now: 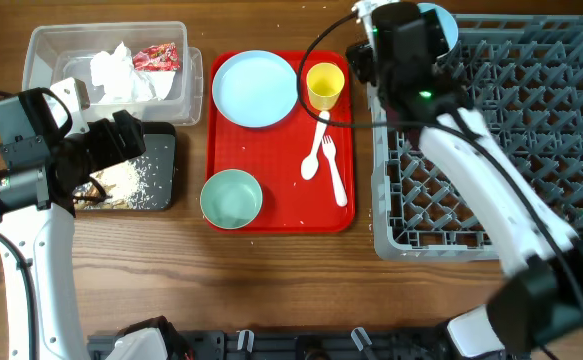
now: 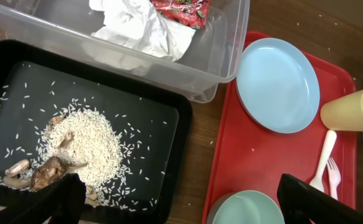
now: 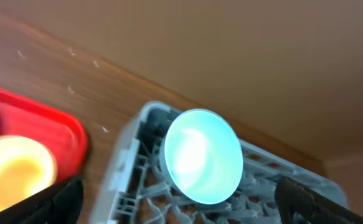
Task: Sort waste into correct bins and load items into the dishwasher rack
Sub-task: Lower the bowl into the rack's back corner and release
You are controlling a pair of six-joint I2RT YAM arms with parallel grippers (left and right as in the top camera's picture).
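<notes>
Pale bowl (image 3: 203,155) sits in the rack's (image 3: 122,186) corner under the right gripper (image 3: 181,196), wide and empty. Left gripper (image 2: 184,193), wide too, hangs over the black bin (image 2: 159,115) of scraps (image 2: 84,146); napkin (image 2: 144,28) and wrapper (image 2: 181,9) lie in the tub (image 2: 228,56).

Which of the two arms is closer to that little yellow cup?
Right. The right gripper is over the corner of the grey rack, just beside the yellow cup. The left gripper is over the black bin, across the red tray from the cup.
</notes>
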